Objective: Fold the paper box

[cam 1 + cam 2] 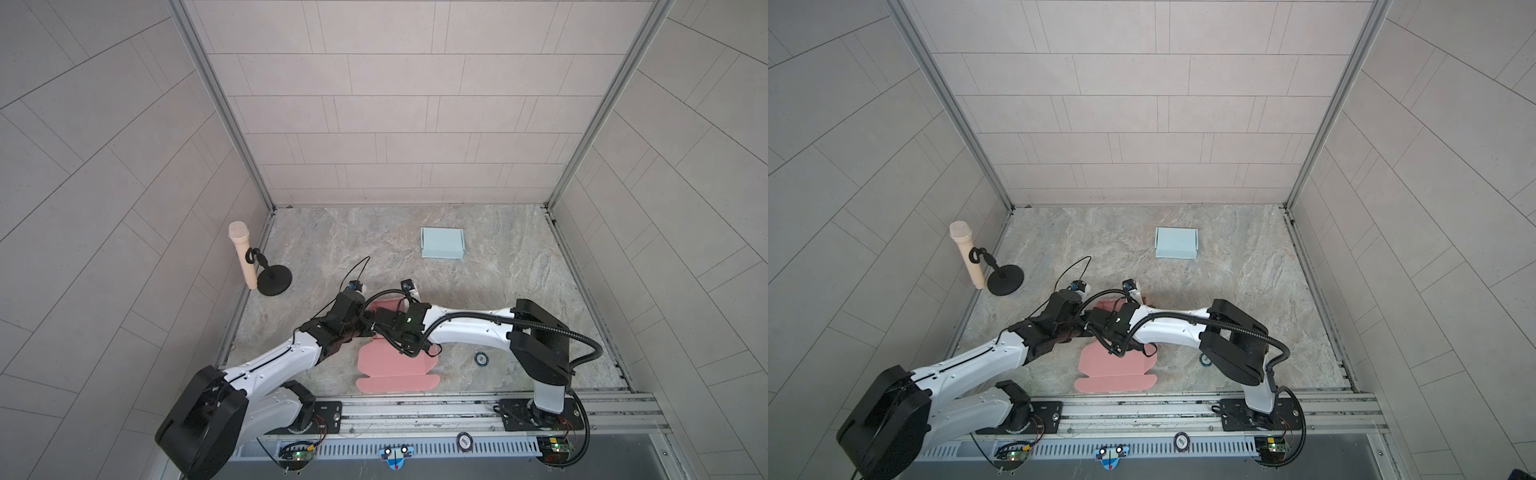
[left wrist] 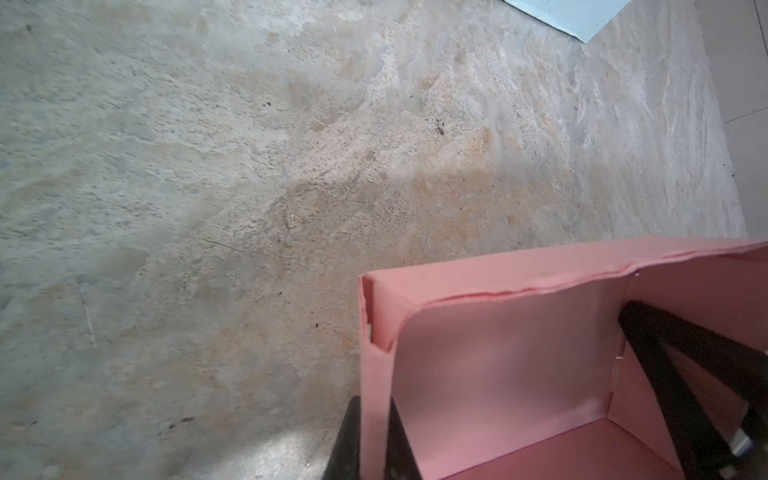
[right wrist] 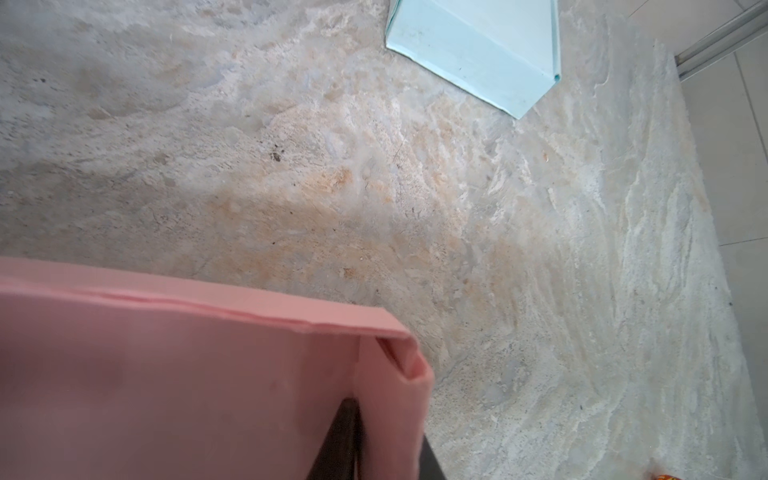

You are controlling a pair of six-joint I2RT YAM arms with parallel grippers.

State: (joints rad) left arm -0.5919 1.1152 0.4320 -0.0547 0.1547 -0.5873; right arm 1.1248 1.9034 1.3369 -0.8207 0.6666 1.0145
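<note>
The pink paper box lies near the table's front edge in both top views, its lid panel flat toward the front. Its walls stand up under my two wrists. In the left wrist view my left gripper is shut on one upright side wall, one dark finger on each face. The box's inside and folded far wall show beside it. In the right wrist view my right gripper pinches the opposite, doubled-over side wall. From above, both grippers are hidden under the wrists.
A folded light-blue box sits toward the back right, also in the right wrist view. A microphone on a black round stand is at the left wall. A small round disc lies under the right arm. A metal rail runs along the front.
</note>
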